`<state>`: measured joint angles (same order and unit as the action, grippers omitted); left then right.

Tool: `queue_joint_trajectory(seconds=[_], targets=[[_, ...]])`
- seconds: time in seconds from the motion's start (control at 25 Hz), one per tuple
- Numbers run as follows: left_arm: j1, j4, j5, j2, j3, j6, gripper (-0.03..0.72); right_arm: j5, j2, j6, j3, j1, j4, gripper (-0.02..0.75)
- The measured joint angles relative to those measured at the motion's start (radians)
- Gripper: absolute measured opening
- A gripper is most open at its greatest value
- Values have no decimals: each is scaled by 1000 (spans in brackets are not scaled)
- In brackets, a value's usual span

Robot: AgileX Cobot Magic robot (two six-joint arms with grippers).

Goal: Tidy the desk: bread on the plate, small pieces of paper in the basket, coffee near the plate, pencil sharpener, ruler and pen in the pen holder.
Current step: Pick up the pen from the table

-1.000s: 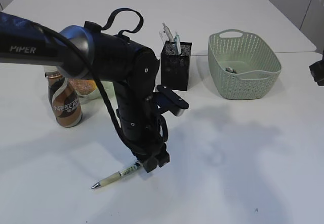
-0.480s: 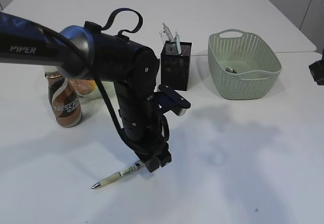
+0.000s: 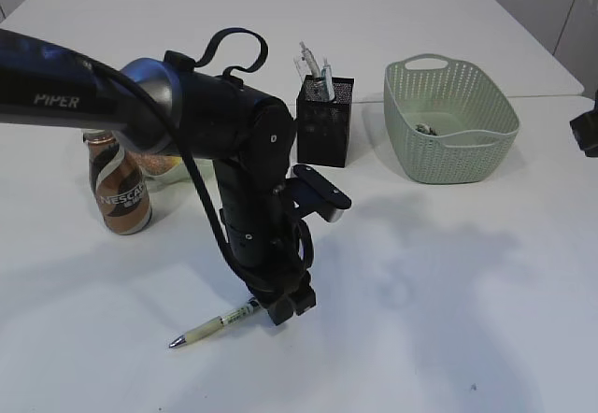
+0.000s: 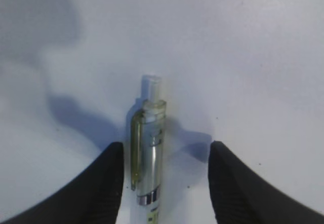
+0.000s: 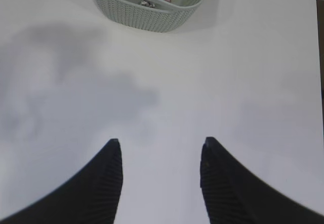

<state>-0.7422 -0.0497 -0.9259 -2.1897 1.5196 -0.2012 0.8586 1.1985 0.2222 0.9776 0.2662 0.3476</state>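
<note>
The pen (image 3: 210,326) lies flat on the white desk (image 3: 439,273) near the front. My left gripper (image 3: 285,306) is down at its clip end, open, and in the left wrist view the pen (image 4: 149,148) lies between the fingers, closer to the left one (image 4: 109,183), untouched. The coffee (image 3: 121,189) stands at the left, in front of the bread (image 3: 154,161) on the plate (image 3: 182,172). The ruler (image 3: 306,61) sticks out of the pen holder (image 3: 324,121). The pencil sharpener is out of view. My right gripper (image 5: 161,143) hangs open over bare desk.
The basket (image 3: 448,119) stands at the back right with small scraps (image 3: 425,129) inside; the right wrist view shows its near wall (image 5: 152,16). The left arm (image 3: 234,123) hides much of the middle. A bit of the right arm (image 3: 587,133) shows at the right edge.
The left gripper has sunk a little lower over the pen's clip end. The pen, the other objects and the right arm have not moved.
</note>
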Motion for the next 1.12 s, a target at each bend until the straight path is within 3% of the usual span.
queue_joint_trajectory(seconds=[0.2, 0.48, 0.88, 1.12], targets=[[0, 0, 8, 0, 0, -2, 373, 0, 0, 0, 0, 0, 0, 403], [0, 0, 22, 0, 0, -2, 270, 0, 0, 0, 0, 0, 0, 403], [0, 2, 21, -19, 9, -2, 249, 0, 0, 0, 0, 0, 0, 403], [0, 12, 21, -19, 9, -2, 148, 0, 0, 0, 0, 0, 0, 403]])
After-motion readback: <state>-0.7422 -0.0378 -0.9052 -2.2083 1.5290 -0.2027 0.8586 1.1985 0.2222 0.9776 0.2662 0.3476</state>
